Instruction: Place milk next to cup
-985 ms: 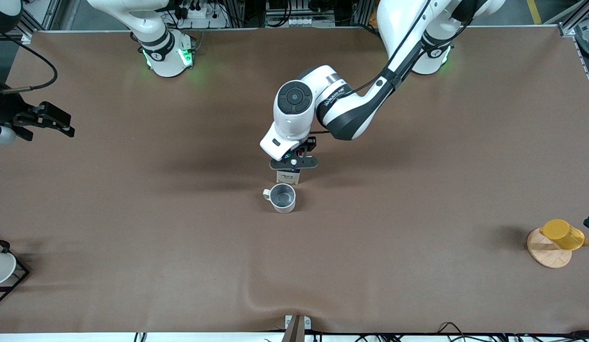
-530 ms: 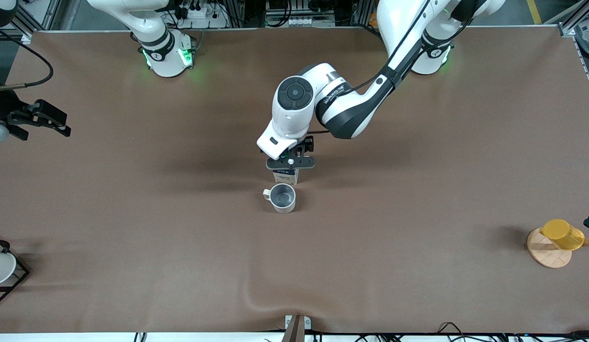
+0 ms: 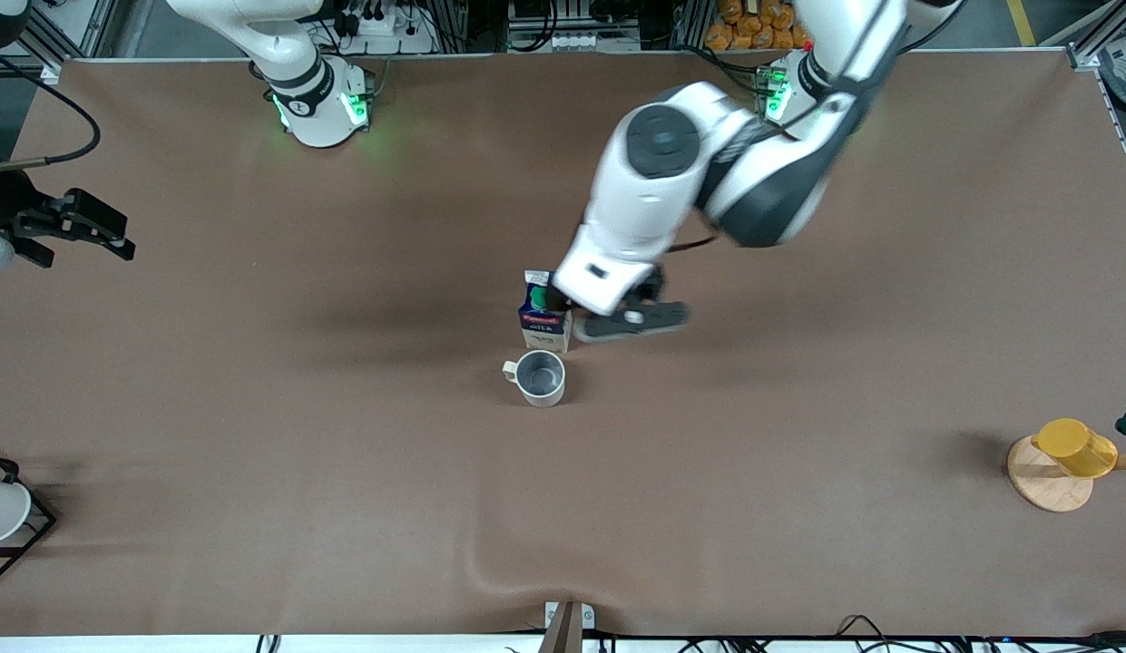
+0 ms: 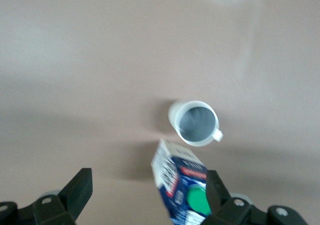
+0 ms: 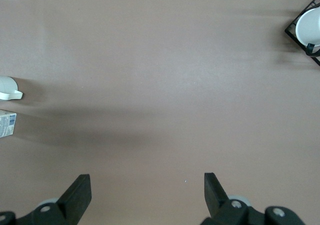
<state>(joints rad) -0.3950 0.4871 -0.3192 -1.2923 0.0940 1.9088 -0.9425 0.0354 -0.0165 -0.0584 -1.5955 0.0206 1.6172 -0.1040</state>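
Observation:
The milk (image 3: pixel 543 314), a dark blue carton with a green cap, stands upright on the table, just farther from the front camera than the cup (image 3: pixel 539 377). They are close together, with a small gap between them. My left gripper (image 3: pixel 631 320) is open and empty, raised over the table beside the carton, toward the left arm's end. In the left wrist view the gripper (image 4: pixel 147 195) has its jaws wide apart, with the milk (image 4: pixel 181 185) below near one finger and the cup (image 4: pixel 197 123) past it. My right gripper (image 3: pixel 80 227) waits open at the right arm's end; its wrist view (image 5: pixel 145 192) shows mostly bare table.
A yellow cup on a round wooden base (image 3: pixel 1064 458) sits near the left arm's end. A white cup in a black wire rack (image 3: pixel 2 515) sits at the right arm's end, and also shows in the right wrist view (image 5: pixel 307 27). The brown cloth has a wrinkle (image 3: pixel 490 573) near the front edge.
My left gripper has let go of the milk, risen and swung toward the left arm's end. The milk stays upright beside the cup. The right arm has hardly moved.

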